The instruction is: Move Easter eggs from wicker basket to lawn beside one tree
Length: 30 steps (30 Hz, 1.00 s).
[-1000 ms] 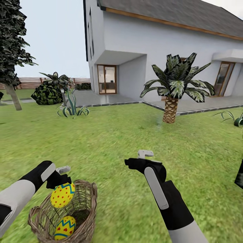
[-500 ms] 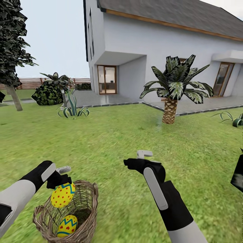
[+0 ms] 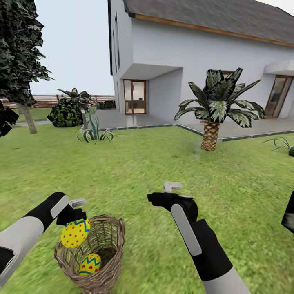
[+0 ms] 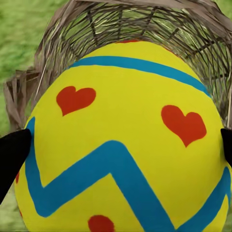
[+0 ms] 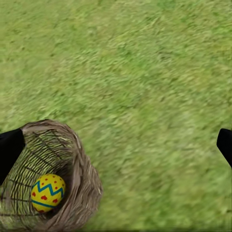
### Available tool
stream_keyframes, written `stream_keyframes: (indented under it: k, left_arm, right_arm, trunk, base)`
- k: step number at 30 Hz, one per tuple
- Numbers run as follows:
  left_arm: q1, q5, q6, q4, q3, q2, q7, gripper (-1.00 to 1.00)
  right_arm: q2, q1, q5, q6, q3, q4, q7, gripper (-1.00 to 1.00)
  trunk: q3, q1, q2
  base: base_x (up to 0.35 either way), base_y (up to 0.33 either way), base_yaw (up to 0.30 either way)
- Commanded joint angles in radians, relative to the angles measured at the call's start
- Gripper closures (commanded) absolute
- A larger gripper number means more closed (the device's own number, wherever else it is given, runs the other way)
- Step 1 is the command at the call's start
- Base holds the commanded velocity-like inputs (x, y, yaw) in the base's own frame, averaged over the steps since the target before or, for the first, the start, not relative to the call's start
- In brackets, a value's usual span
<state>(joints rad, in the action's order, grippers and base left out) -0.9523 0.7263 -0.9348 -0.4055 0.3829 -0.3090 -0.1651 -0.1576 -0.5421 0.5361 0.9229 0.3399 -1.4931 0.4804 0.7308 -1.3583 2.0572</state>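
Since 1 second ago the camera has turned, shifting the whole scene. Left gripper point(image 3: 72, 215) grasps 1 Easter egg point(image 3: 75, 233) above the wicker basket point(image 3: 107, 269); a second egg point(image 3: 90, 263) lies inside. Right gripper point(image 3: 163, 195) hangs released over the lawn point(image 3: 155, 163).

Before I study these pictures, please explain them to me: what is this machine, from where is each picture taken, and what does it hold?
This is a simulated wheeled robot with two arms, each ending in a two-finger gripper. The large picture comes from a camera on its head, looking down over both arms. It stands on a lawn before a white house and a palm.

The left gripper holds a yellow Easter egg over the wicker basket. The left wrist camera sees that egg very close, with red hearts and blue zigzag, between the dark fingertips.

The right gripper is open and holds nothing. Its wrist camera looks down at the grass and at a second egg lying inside the basket.
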Motion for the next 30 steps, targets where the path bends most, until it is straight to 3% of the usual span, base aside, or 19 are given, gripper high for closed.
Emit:
stream_keyframes:
  k: [1,30]
  left_arm:
    - [0.000,0.011,-0.002,-0.003,0.007,-0.001,-0.009,1.00]
    - [-0.001,0.010,-0.002,-0.006,0.007,-0.001,-0.013,1.00]
  right_arm:
    - [0.000,-0.001,0.010,0.002,0.001,-0.001,0.010,-1.00]
    - [0.000,-0.001,0.010,0.002,0.002,0.000,0.010,-1.00]
  trunk:
    - [-0.002,0.004,-0.007]
    - [-0.093,0.116,-0.210]
  base:
    - [-0.127,0.000,0.270]
    - [-0.008,0.000,0.284]
